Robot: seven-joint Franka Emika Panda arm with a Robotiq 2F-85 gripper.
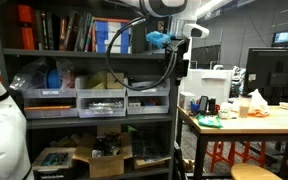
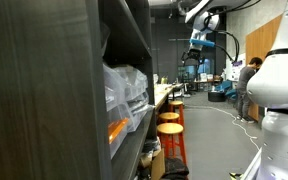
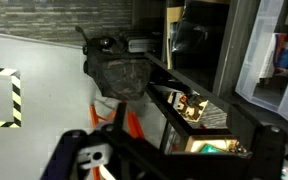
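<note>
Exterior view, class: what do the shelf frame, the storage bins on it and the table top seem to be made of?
Shelf frame: dark and matte with thin flat edges. It is probably painted metal or laminate, but the look leaves it open.
Storage bins: translucent, slightly glossy plastic, since the contents show through.
Table top: pale wood with a matte finish, judging by its tan colour and thick edge.

My gripper (image 1: 170,40) hangs high, just beside the right edge of the shelving unit (image 1: 84,95), whose packed shelves block that whole side. The wooden table (image 1: 269,120) is cluttered at its left end, and I see only a narrow gap between it and the shelves. Past the row of stools (image 2: 170,125) the floor (image 2: 219,140) lies open, with a person (image 2: 248,85) standing at its far end.
</note>
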